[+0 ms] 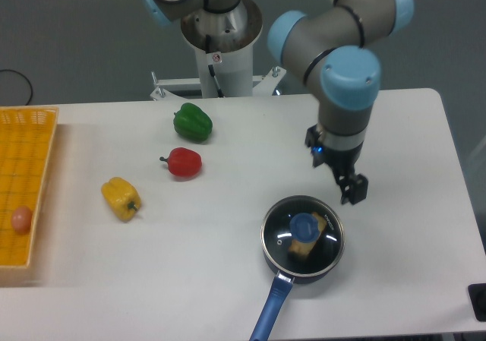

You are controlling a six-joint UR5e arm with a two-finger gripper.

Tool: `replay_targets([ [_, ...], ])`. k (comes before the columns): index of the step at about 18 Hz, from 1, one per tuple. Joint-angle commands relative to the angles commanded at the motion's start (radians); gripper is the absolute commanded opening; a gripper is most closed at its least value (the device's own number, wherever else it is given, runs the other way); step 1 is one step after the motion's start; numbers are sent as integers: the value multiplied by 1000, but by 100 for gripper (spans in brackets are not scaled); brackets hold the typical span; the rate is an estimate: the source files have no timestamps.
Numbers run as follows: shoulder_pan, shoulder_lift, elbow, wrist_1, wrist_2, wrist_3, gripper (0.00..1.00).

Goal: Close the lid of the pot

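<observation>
One fixed camera watches me from the front, high up, looking down and across the table toward my base column at the far edge. It stands back enough to frame nearly the whole tabletop and my arm.

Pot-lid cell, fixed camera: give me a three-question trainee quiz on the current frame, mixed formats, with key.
1. True or false: the lid sits on the pot.
2. Multiple choice: which pepper lies closest to the yellow basket? A) green pepper B) red pepper C) yellow pepper
3. Fill in: the gripper is raised above the table and holds ____.

Key: 1 true, the rim lies level on the pan with the blue knob centred. 2 C. 3 nothing; it is clear of the lid, up and to the right in the image.
</observation>
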Motion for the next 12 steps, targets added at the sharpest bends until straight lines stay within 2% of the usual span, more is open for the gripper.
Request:
replay_targets([
  [3, 25, 0, -15, -20, 0, 143, 100],
  [9, 32, -3, -57, -11, -5, 152, 100],
  [12, 31, -3, -57, -11, -3, 151, 100],
])
